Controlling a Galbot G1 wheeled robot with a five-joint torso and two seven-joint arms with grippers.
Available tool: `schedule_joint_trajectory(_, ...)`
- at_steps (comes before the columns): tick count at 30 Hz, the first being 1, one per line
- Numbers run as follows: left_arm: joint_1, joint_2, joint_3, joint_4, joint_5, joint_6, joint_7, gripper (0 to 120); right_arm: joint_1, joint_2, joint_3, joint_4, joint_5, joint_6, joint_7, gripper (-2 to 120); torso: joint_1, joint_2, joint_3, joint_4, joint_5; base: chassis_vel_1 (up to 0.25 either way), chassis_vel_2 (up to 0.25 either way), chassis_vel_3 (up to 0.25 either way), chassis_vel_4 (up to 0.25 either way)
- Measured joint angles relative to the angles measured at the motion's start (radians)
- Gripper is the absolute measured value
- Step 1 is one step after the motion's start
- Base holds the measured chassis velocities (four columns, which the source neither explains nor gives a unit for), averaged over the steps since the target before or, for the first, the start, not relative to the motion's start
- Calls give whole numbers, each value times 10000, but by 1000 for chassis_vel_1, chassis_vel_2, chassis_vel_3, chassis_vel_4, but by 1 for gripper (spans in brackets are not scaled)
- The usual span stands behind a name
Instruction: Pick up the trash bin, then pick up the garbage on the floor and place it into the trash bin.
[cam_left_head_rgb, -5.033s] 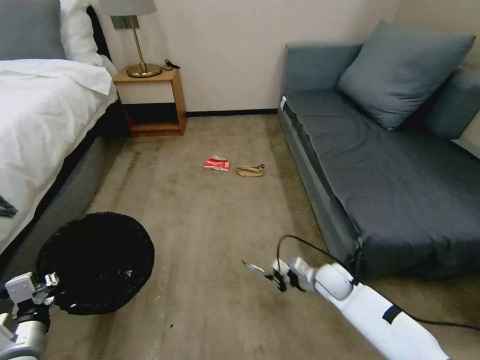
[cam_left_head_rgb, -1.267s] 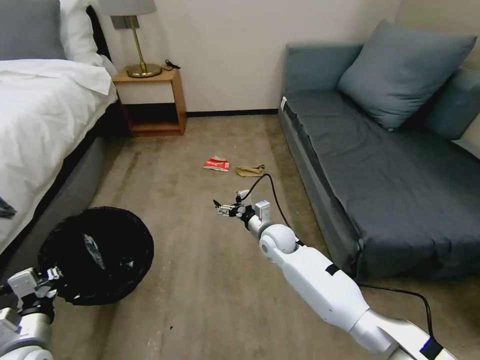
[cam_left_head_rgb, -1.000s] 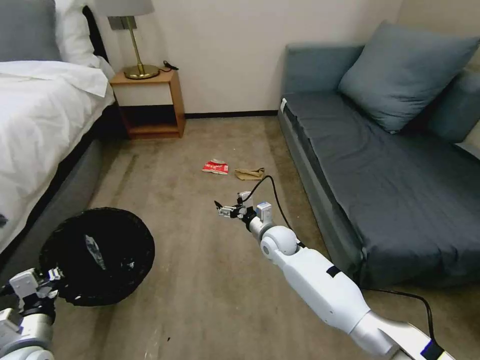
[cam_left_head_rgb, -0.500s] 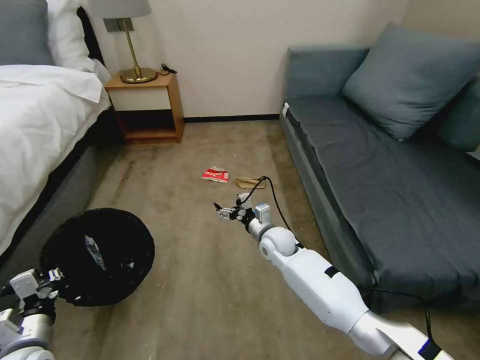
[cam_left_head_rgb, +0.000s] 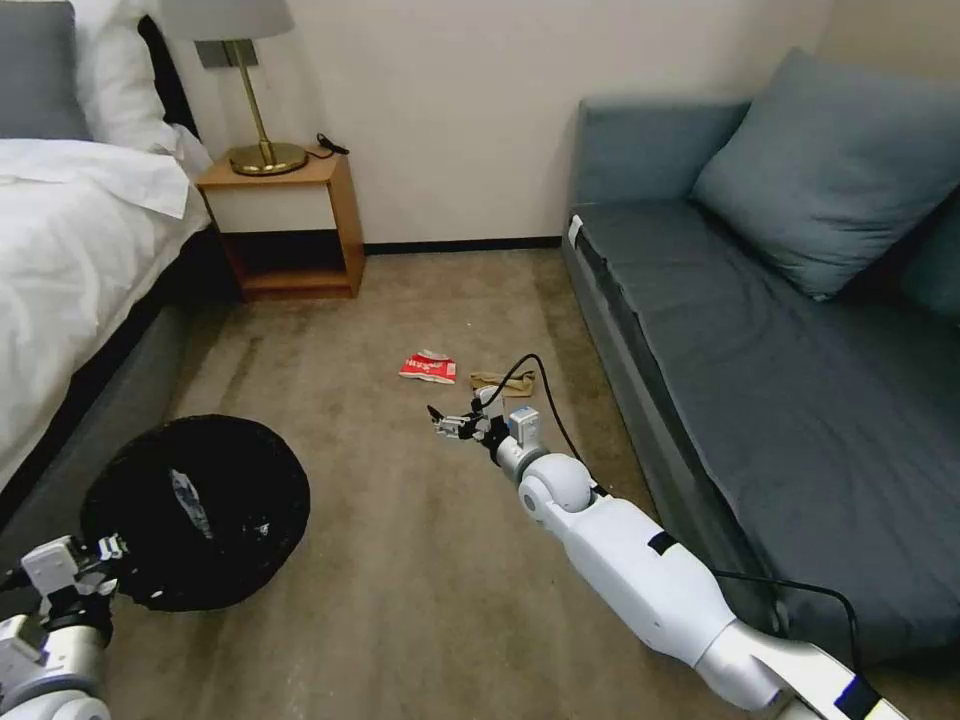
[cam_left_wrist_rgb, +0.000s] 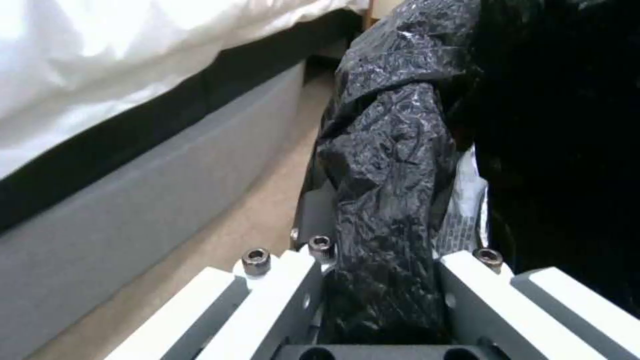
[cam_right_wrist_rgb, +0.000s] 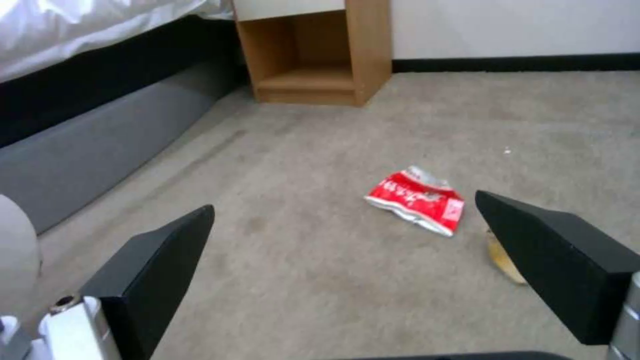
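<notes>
The trash bin (cam_left_head_rgb: 195, 510), lined with a black bag, hangs low at the left with my left gripper (cam_left_head_rgb: 100, 553) shut on its near rim. In the left wrist view the white fingers (cam_left_wrist_rgb: 287, 290) pinch the crinkled bag rim (cam_left_wrist_rgb: 387, 200). A pale scrap (cam_left_head_rgb: 188, 500) lies inside the bin. My right gripper (cam_left_head_rgb: 447, 424) reaches out over the carpet, open and holding nothing. Just beyond it lie the red-white packet (cam_left_head_rgb: 428, 368) and the tan paper bag (cam_left_head_rgb: 497, 380). In the right wrist view the packet (cam_right_wrist_rgb: 417, 200) sits between the spread black fingers (cam_right_wrist_rgb: 153, 270), and one finger partly hides the tan bag (cam_right_wrist_rgb: 503, 257).
A bed (cam_left_head_rgb: 70, 260) with a grey base runs along the left. A wooden nightstand (cam_left_head_rgb: 280, 225) with a brass lamp stands by the far wall. A blue-grey sofa (cam_left_head_rgb: 760, 340) lines the right side. Open carpet (cam_left_head_rgb: 400, 560) lies between them.
The whole head picture has shifted, so the camera has moved; the litter now lies closer to the right gripper. Since 5 s ago the right arm has stretched forward and a pale scrap shows in the bin.
</notes>
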Motion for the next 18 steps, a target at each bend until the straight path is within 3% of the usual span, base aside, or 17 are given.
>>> schedule_joint_trajectory(18,11,34,-39,22,-11,7,-2,3,-58,-47,-144,81,-326,119,-180,100,0,0,0,-1,0,-127,130,128,-132)
